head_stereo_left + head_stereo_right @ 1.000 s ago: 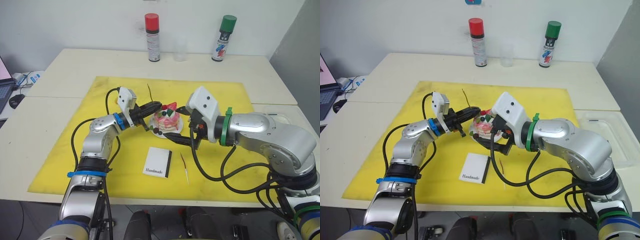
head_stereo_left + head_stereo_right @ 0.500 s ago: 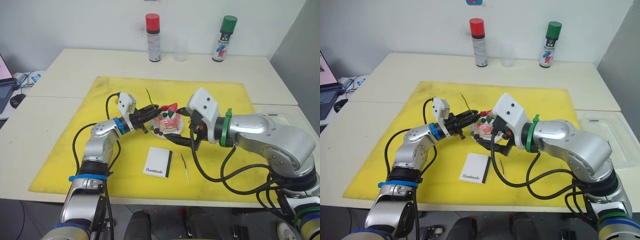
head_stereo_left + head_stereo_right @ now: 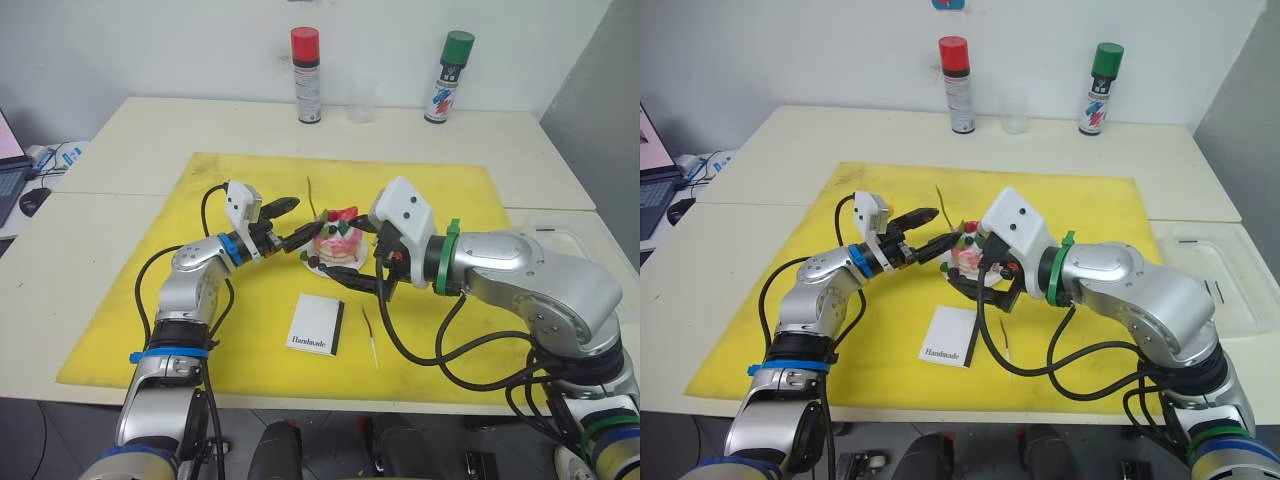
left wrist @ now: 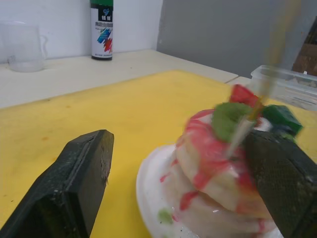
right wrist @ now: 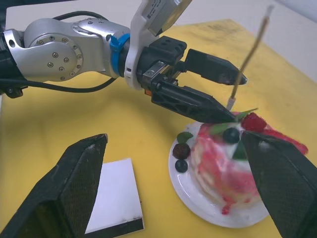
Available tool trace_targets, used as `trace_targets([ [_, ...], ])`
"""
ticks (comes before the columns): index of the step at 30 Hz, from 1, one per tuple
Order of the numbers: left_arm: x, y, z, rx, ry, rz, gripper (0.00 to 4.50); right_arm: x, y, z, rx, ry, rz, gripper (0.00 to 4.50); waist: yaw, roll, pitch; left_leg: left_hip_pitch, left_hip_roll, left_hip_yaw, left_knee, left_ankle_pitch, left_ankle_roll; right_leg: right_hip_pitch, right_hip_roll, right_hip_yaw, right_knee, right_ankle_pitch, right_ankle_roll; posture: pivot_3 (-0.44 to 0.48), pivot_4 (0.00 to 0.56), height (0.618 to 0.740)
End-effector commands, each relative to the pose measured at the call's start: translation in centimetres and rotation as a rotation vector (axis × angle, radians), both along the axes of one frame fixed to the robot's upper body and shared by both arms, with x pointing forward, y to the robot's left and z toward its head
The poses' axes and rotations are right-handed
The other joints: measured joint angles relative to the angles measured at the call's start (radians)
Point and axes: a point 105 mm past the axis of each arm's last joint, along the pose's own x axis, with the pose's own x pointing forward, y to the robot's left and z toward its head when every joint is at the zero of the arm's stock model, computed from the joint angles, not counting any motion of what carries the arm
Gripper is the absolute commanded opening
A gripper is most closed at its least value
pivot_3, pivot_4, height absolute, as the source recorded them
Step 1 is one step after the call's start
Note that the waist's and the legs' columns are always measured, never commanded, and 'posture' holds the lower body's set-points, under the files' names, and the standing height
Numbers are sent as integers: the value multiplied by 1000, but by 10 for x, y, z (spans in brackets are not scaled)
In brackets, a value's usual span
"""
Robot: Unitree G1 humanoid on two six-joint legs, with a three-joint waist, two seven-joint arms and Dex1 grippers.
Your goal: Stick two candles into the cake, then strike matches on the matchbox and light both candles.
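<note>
The cake [image 3: 337, 240], pink and white with a strawberry on top, sits on a white plate [image 5: 198, 198] in the middle of the yellow mat [image 3: 150, 300]. A thin yellowish candle [image 3: 313, 195] stands tilted in the cake's top. My left gripper [image 3: 303, 220] is open at the cake's left side, its fingertips on either side of the candle's foot. My right gripper [image 3: 350, 252] is open, with one finger on each side of the cake, reaching in from the right. The reddish candle [image 3: 369, 332] lies on the mat beside the white matchbox [image 3: 317, 325].
A red-capped spray can [image 3: 304, 75], a clear cup [image 3: 360, 100] and a green-capped spray can [image 3: 445, 75] stand along the table's far edge. A clear tray [image 3: 1215, 280] holding a few short dark sticks sits at the right. A laptop [image 3: 8, 160] is at the far left.
My left gripper has opened and let go of the yellowish candle, which now stands in the cake. The right gripper has stayed open around the cake.
</note>
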Motion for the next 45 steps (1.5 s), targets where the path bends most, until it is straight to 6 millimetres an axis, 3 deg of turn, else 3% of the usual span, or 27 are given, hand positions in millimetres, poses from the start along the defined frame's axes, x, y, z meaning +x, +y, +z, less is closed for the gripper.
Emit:
trace_targets([
  [1,-4,3,24,10,-79,-14,4468,1,0,14,31,-77,-13,4500,0,0,0,0,0,0,0,0,0,0,0,0,0,0,0,0,150,704],
  [9,-26,24,23,160,-41,-56,4468,-2,-3,23,58,-120,-15,4500,-7,0,0,0,0,0,0,0,0,0,0,0,0,0,0,0,150,704],
  [14,-64,29,16,341,-12,-231,4468,-14,-16,15,27,-103,-3,4500,-6,0,0,0,0,0,-1,0,0,-1,0,0,0,-1,0,0,150,704],
  [18,-94,26,12,430,12,-389,4468,-27,-30,-8,5,-48,-27,4500,-2,1,0,0,1,0,-2,0,0,0,0,-1,0,-4,1,0,150,704],
  [25,-127,4,3,475,-17,-599,4468,-52,-39,-70,-84,71,-70,4500,0,1,0,1,1,0,-1,0,0,0,0,-1,1,-5,1,0,150,704],
  [30,-132,1,-1,468,-5,-647,4468,-58,-35,-98,-94,133,-118,4500,-9,0,0,3,1,0,0,0,0,-1,0,0,5,-5,1,0,150,704],
  [39,-134,2,-5,460,-6,-666,4468,-56,-39,-120,-99,219,-237,4500,-7,0,0,3,1,1,1,0,0,0,1,1,5,-6,0,0,150,704],
  [42,-137,2,-7,458,-8,-666,4500,-57,-40,-125,-100,258,-257,3918,-6,0,0,3,1,0,0,0,0,-1,1,0,5,-6,0,0,150,704],
  [45,-139,1,-8,452,-10,-665,4500,-59,-41,-128,-101,290,-268,2869,-6,0,0,3,1,0,0,0,0,0,1,-1,5,-6,0,0,150,704],
])
